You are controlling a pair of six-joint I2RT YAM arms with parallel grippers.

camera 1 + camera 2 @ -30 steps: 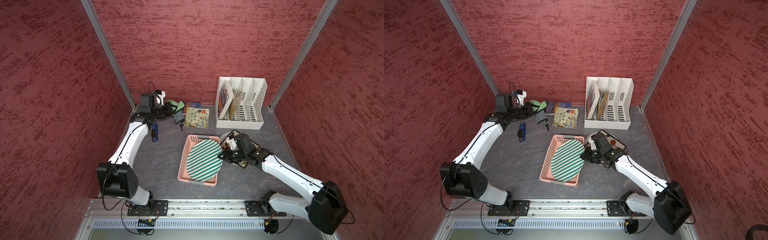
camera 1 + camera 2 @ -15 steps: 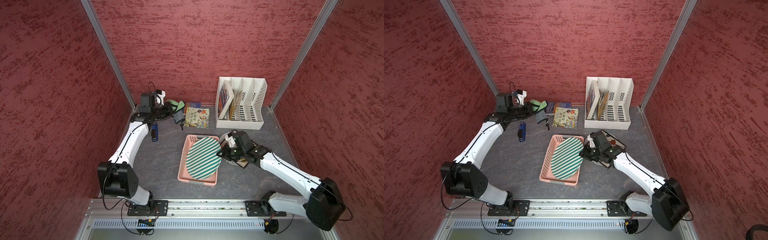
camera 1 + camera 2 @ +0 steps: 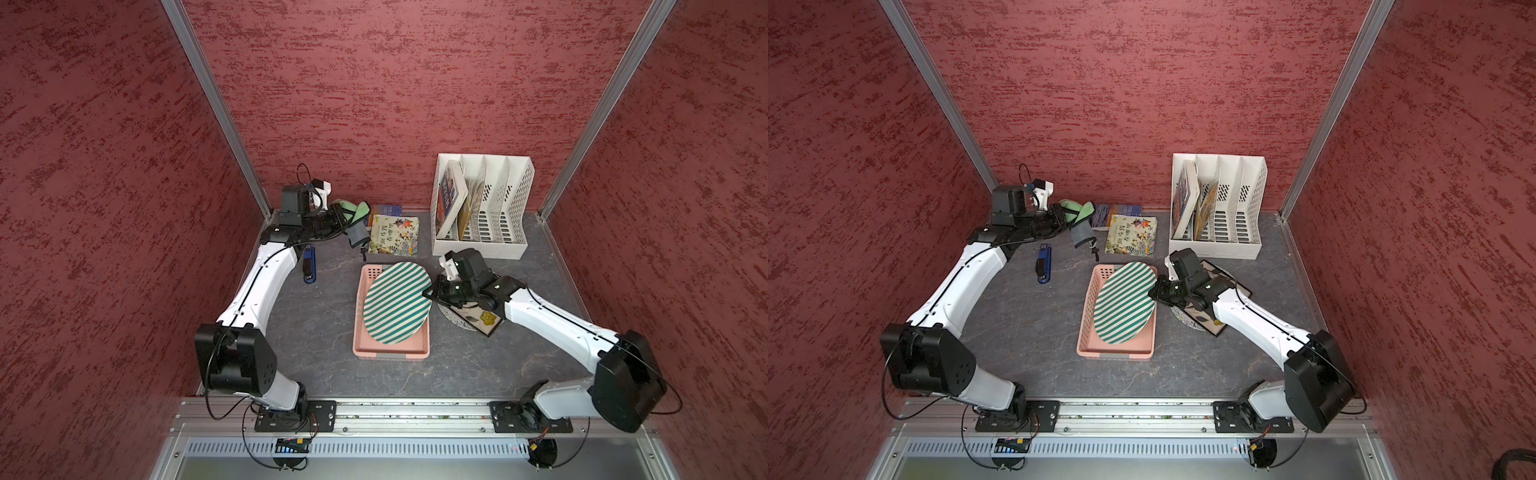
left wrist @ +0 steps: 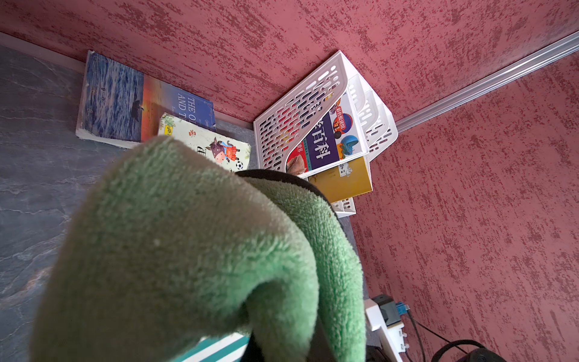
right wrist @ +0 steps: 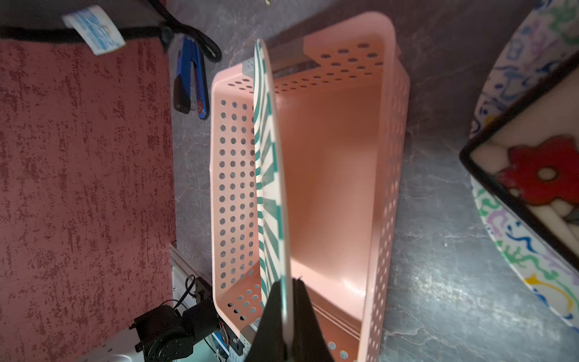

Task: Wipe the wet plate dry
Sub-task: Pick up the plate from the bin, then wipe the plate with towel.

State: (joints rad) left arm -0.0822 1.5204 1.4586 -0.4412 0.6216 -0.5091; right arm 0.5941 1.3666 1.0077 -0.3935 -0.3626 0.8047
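The plate (image 3: 397, 301) (image 3: 1125, 303), round with green and white stripes, stands tilted steeply over the pink basket (image 3: 390, 353). My right gripper (image 3: 430, 293) (image 3: 1153, 292) is shut on its right rim. In the right wrist view the plate (image 5: 272, 175) shows edge-on, its rim pinched between the black fingers of the gripper (image 5: 286, 285). At the back left corner my left gripper (image 3: 345, 216) is shut on a green and grey cloth (image 3: 357, 210) (image 3: 1077, 210), held off the floor. The cloth (image 4: 188, 244) fills the left wrist view and hides the fingers.
A blue stapler (image 3: 308, 266) lies left of the basket. Two books (image 3: 395, 237) lie at the back wall beside a white file rack (image 3: 482, 208). A patterned plate with a dark-framed dish (image 3: 478, 322) on it sits under my right forearm.
My right gripper has raised the plate's right rim and drawn it toward the back, so the plate stands steeper. The left arm and cloth have not moved.
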